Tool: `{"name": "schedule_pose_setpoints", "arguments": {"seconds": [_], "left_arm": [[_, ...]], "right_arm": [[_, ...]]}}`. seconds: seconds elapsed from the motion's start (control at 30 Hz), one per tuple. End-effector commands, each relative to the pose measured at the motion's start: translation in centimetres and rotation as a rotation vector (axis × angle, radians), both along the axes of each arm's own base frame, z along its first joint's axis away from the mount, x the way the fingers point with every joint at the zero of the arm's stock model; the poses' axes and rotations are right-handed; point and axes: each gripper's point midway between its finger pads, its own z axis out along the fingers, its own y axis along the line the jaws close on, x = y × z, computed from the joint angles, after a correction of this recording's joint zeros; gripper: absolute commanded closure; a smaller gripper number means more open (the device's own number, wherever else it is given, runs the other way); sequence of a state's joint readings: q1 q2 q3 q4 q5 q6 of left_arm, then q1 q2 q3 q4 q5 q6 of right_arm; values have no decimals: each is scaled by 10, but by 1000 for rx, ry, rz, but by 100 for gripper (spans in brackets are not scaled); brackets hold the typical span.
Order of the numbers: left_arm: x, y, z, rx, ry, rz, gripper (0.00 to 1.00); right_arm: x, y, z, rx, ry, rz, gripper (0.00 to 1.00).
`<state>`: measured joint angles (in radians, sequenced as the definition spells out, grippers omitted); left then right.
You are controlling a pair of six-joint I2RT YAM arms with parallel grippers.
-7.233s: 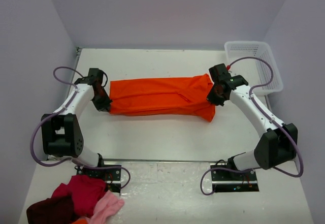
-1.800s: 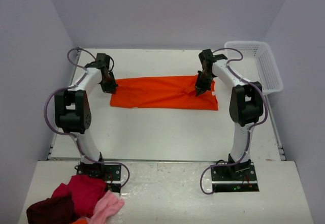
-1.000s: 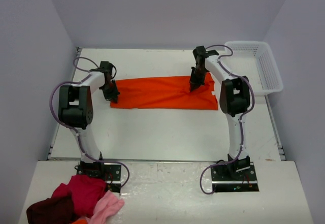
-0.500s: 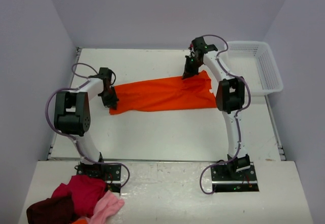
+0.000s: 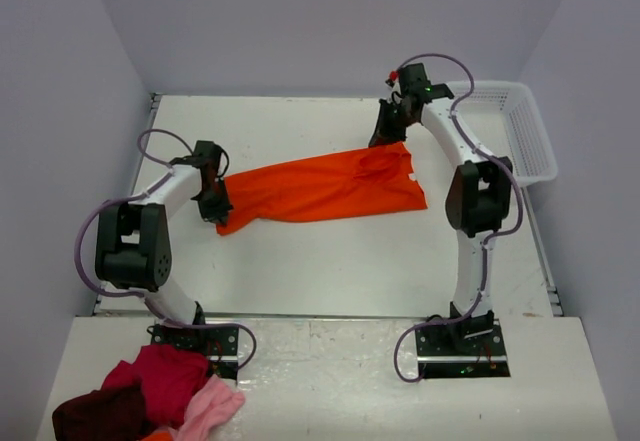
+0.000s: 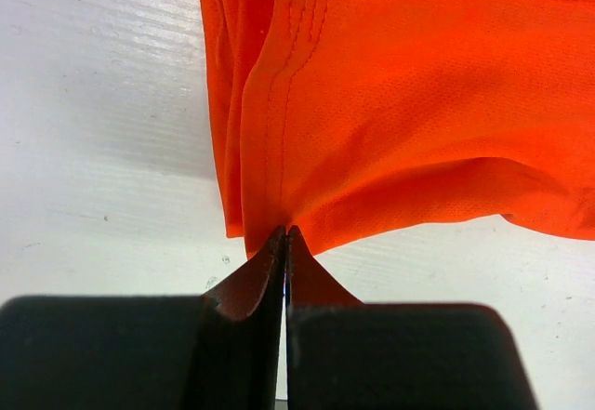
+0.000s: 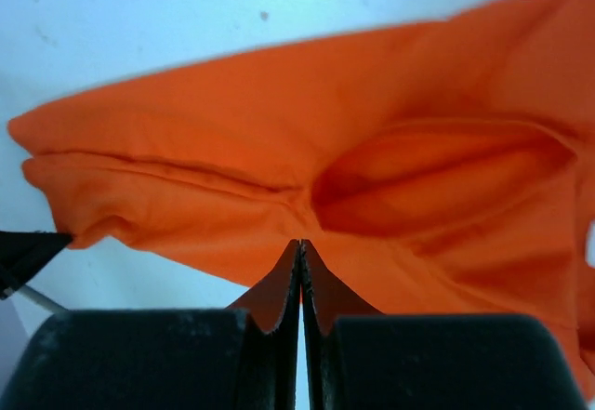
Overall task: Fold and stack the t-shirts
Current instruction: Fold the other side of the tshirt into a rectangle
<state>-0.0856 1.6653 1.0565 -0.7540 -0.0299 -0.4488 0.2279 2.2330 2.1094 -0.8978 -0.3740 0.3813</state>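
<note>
Orange t-shirt (image 5: 320, 186) lies on the white table (image 5: 330, 261) as a long, narrow band that looks already folded lengthwise. It runs slantwise from its left end near the middle of the table up to its right end at the far side, close to the white plastic basket (image 5: 497, 86).

The left gripper (image 5: 219, 213) has its jaws pinched fully together on the left end; the left wrist view shows the tips (image 6: 285, 233) nipping a stitched hem corner, the cloth (image 6: 418, 103) fanning out from them. The right gripper (image 5: 386, 138) is likewise closed tight, but empty and above the cloth near the far right corner. In its wrist view the tips (image 7: 299, 243) meet above a crease beside an open pocket of fabric (image 7: 279, 150) — probably a sleeve or the neck opening, though I cannot tell which.

The step in hand looks like positioning the band, not the final fold. The cloth is skewed and rumpled at the left end, so the next move calls for bringing both ends level and smoothing it flat, then a fold across its length — one end carried over to meet the other.

A heap of red and pink clothes (image 5: 150, 396) waits by the left arm's base.
</note>
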Motion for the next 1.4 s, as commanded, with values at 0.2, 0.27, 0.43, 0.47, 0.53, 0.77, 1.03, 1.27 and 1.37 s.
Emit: {"name": "schedule_pose_setpoints", "arguments": {"seconds": [0.2, 0.27, 0.43, 0.47, 0.53, 0.77, 1.03, 1.27, 1.37], "left_arm": [[14, 1, 24, 36, -38, -44, 100], [17, 2, 29, 38, -56, -43, 100], [24, 1, 47, 35, -100, -45, 100], [26, 1, 53, 34, -117, -49, 100], [31, 3, 62, 47, -139, -47, 100], [37, -1, 67, 27, -161, -46, 100], [39, -9, 70, -2, -173, -61, 100], [23, -14, 74, -17, -182, -74, 100], [15, -13, 75, -2, -195, -83, 100]], "right_arm": [[-45, -40, -21, -127, 91, -83, 100], [-42, -36, -29, -116, 120, -73, 100], [-36, -32, -46, -102, 155, -85, 100], [-37, -31, -51, -99, 167, -86, 100], [-38, -30, -55, -97, 171, -94, 100], [-44, -33, -72, -107, 207, -101, 100], [-11, -16, -78, -56, 208, -51, 100], [26, 11, -77, 70, 167, -6, 100], [33, 25, -73, 147, 145, 35, 100]]}}
